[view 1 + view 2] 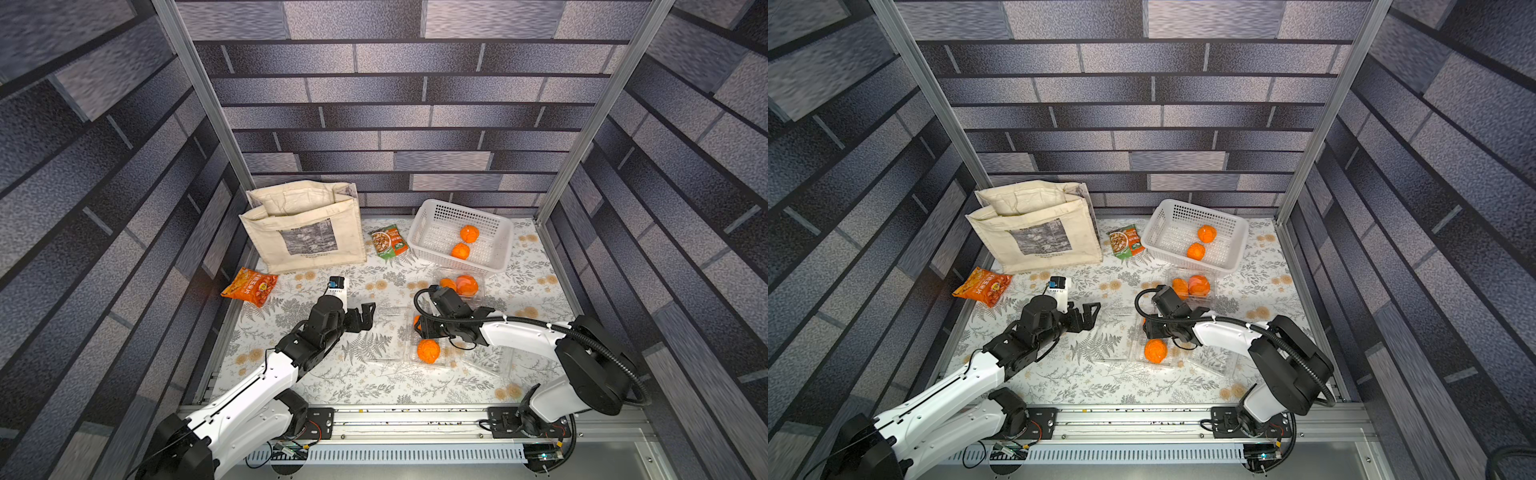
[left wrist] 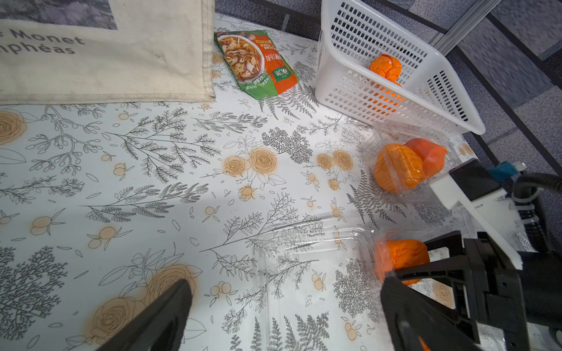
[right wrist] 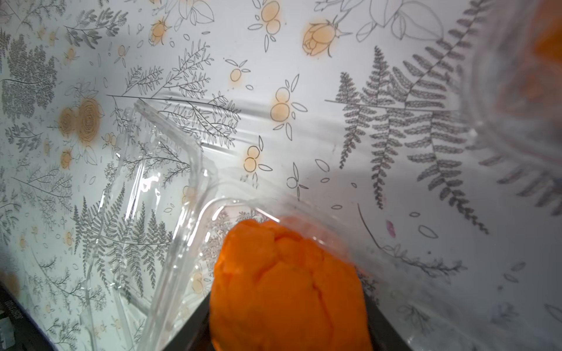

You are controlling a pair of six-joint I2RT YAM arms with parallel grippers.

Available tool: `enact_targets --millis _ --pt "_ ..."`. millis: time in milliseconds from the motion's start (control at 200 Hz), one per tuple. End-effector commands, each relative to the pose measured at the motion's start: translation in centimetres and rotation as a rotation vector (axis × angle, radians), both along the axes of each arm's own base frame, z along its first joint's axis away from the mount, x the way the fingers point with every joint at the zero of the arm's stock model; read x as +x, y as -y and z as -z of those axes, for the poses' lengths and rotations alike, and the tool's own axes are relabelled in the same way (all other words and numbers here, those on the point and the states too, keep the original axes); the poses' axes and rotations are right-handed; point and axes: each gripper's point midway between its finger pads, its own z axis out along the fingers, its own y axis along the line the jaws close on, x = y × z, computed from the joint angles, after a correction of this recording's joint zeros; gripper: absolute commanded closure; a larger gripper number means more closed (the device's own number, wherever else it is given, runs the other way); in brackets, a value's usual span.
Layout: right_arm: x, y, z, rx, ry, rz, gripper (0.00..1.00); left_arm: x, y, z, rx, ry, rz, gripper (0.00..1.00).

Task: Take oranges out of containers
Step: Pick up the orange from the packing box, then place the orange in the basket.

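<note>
My right gripper (image 1: 417, 326) reaches into an open clear container (image 1: 409, 353) at mid-table, its dark fingers (image 3: 194, 329) closed on either side of an orange (image 3: 289, 282). A second orange (image 1: 429, 351) lies in the same container. Behind it a closed container (image 1: 476, 291) holds two oranges (image 2: 398, 170). An empty clear container (image 1: 488, 359) lies to the right, under the right arm. My left gripper (image 1: 368, 318) hovers open just left of the open container's lid (image 2: 304, 258), with nothing between its fingers. In the left wrist view the held orange (image 2: 401, 255) shows behind the clear wall.
A white perforated basket (image 1: 419, 232) at the back right holds two oranges (image 1: 469, 233). A beige tote bag (image 1: 303, 232) stands at the back left. A green snack packet (image 1: 389, 242) lies between them and an orange packet (image 1: 249, 286) at the left edge.
</note>
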Motion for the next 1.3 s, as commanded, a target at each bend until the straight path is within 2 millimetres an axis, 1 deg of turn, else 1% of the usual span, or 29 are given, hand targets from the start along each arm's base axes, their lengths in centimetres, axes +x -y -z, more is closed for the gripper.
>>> enact_targets --millis 0,95,175,296,361,411,486,521,586,626,641,651,696,791,836,866,932,1022,1062,1082,1092,1152,1212,1292 --pt "1.1 -0.2 -2.4 0.040 0.092 0.018 0.72 0.0 0.0 0.7 -0.006 -0.010 -0.013 0.00" --pt "1.4 0.2 -4.2 0.051 0.135 0.033 0.74 0.1 0.2 0.7 -0.014 -0.011 -0.008 0.00" --pt "1.4 0.3 -6.3 0.081 0.169 0.036 0.76 0.2 0.5 0.8 -0.020 -0.016 0.000 0.00" --pt "2.0 0.5 -10.3 0.127 0.247 0.044 0.76 0.2 0.7 1.0 -0.020 -0.022 0.006 0.00" --pt "2.9 1.2 -12.2 0.124 0.300 0.059 0.76 0.2 0.7 1.1 -0.025 -0.020 0.001 0.00" --pt "4.2 2.0 -13.4 0.106 0.344 0.076 0.75 0.2 0.9 1.1 -0.032 -0.018 0.004 0.00" --pt "6.7 3.5 -15.1 0.090 0.388 0.111 0.74 0.2 1.2 1.0 -0.041 -0.015 0.010 0.00" --pt "8.2 4.4 -16.0 0.085 0.409 0.130 0.74 0.1 1.4 0.9 -0.042 -0.016 0.018 0.00" --pt "10.9 6.0 -16.9 0.053 0.438 0.171 0.74 -0.1 1.8 0.7 -0.044 -0.013 0.030 0.00" --pt "12.6 6.9 -17.3 0.040 0.445 0.193 0.75 -0.2 2.0 0.6 -0.045 -0.010 0.039 0.00" --pt "13.1 7.3 -16.9 0.029 0.438 0.198 0.74 -0.3 2.1 0.6 -0.046 -0.011 0.043 0.00" --pt "13.8 7.4 -17.8 0.037 0.453 0.208 0.75 -0.3 2.2 0.6 -0.046 -0.009 0.045 0.00" --pt "15.7 8.4 -18.4 0.034 0.458 0.237 0.75 -0.5 2.4 0.4 -0.046 -0.003 0.056 0.00" --pt "19.3 10.6 -18.2 0.016 0.458 0.297 0.75 -1.0 2.9 0.1 -0.046 0.011 0.077 0.00" --pt "21.1 11.7 -17.7 0.000 0.450 0.325 0.75 -1.1 3.0 0.1 -0.045 0.016 0.080 0.00" --pt "21.9 12.2 -17.7 -0.007 0.454 0.336 0.76 -1.2 2.9 0.2 -0.041 0.017 0.079 0.00" --pt "24.2 13.7 -16.6 -0.055 0.438 0.367 0.76 -1.3 3.0 0.3 -0.037 0.016 0.079 0.00" --pt "26.4 15.4 -15.1 -0.092 0.405 0.407 0.76 -1.4 3.0 0.5 -0.038 0.016 0.081 0.00" --pt "27.1 16.0 -14.8 -0.094 0.406 0.424 0.75 -1.5 3.1 0.5 -0.038 0.016 0.083 0.00" --pt "27.4 16.2 -14.7 -0.095 0.406 0.429 0.73 -1.5 3.1 0.5 -0.039 0.017 0.083 0.00" --pt "27.6 16.4 -14.6 -0.094 0.409 0.433 0.71 -1.5 3.2 0.5 -0.039 0.018 0.085 0.00" --pt "28.3 16.6 -14.7 -0.098 0.420 0.425 0.52 -1.6 3.3 0.5 -0.038 0.019 0.092 0.00" --pt "28.6 16.5 -15.2 -0.103 0.435 0.402 0.37 -1.7 3.4 0.3 -0.037 0.027 0.100 0.00" --pt "28.5 16.2 -16.2 -0.103 0.458 0.365 0.31 -1.8 3.5 0.3 -0.029 0.031 0.106 0.00"
